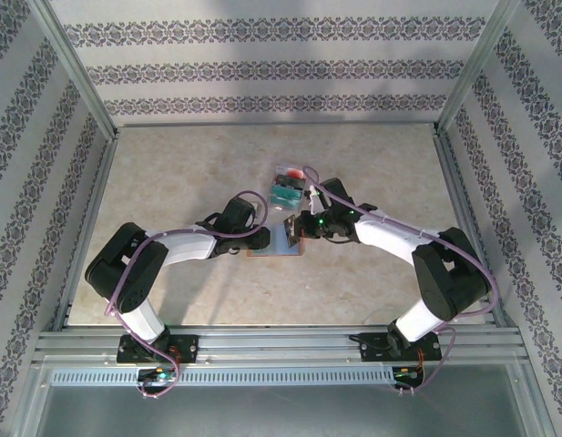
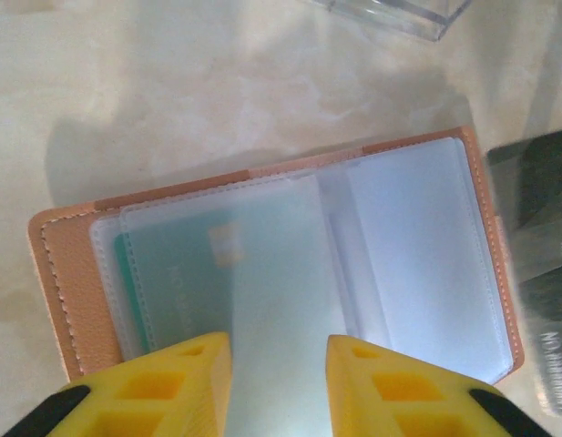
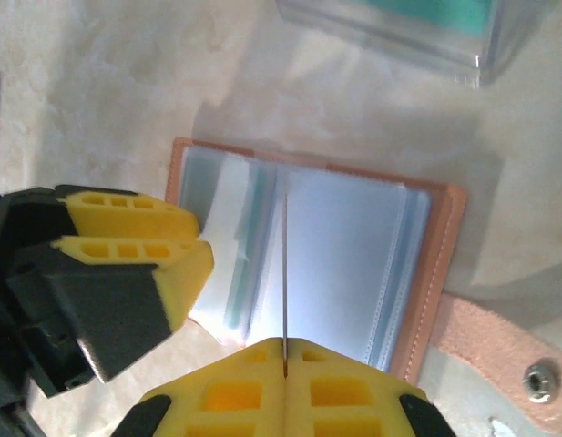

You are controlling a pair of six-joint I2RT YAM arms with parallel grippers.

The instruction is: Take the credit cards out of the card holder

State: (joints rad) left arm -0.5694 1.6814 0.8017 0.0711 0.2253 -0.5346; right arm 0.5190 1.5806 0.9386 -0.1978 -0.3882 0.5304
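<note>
The card holder lies open on the table, brown outside, with clear blue-grey sleeves inside. A teal credit card sits in its left sleeve. My left gripper hovers over the sleeves, open, nothing between its yellow fingers. My right gripper is shut on a thin credit card, seen edge-on and standing upright over the holder's middle. A dark card face shows at the right edge of the left wrist view. Both grippers meet over the holder.
A clear plastic box holding cards stands just beyond the holder. The holder's brown tab with a snap lies to its right. Patterned walls and metal rails ring the table.
</note>
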